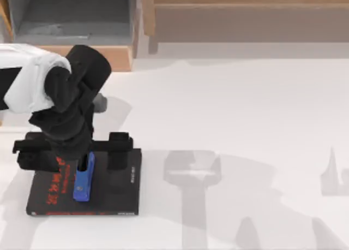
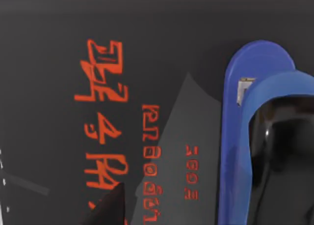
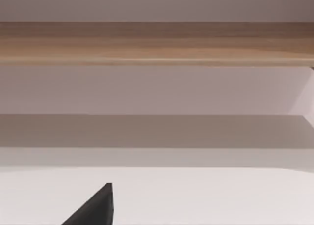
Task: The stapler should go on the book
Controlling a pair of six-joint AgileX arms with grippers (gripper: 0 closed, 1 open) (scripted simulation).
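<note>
stapler: you see the blue stapler (image 1: 84, 182) lying flat on the cover of the book (image 1: 122, 195), lengthwise beside the red lettering, with cover showing on each side of it.
book: it lies flat on the white desk (image 1: 234, 113) near the top view's left side and front edge, its spine with the thin red line toward the front.
left hand: your left hand (image 1: 83, 165) hangs straight over the book. no finger shows against the stapler in the left wrist view, and the one dark fingertip (image 2: 110, 208) in sight stands well apart over the lettering. so the fingers look spread rather than clamped, and you probably have no real hold on the stapler.
right hand: a dark fingertip (image 3: 95, 208) shows in the right wrist view above bare desk, facing a wooden shelf (image 3: 157, 43). you cannot tell how far this hand is open, and the arm looks parked off to the right.
step in hand: judged from how things lie, the placing is as good as done and you are at the release.
next move: make sure both fingers are free of the stapler, then lift the left hand straight up. a sideways pull could drag the stapler, if a finger still touches it.
risk: the stapler is narrow and light, so a brushing finger might slide it off the cover.
</note>
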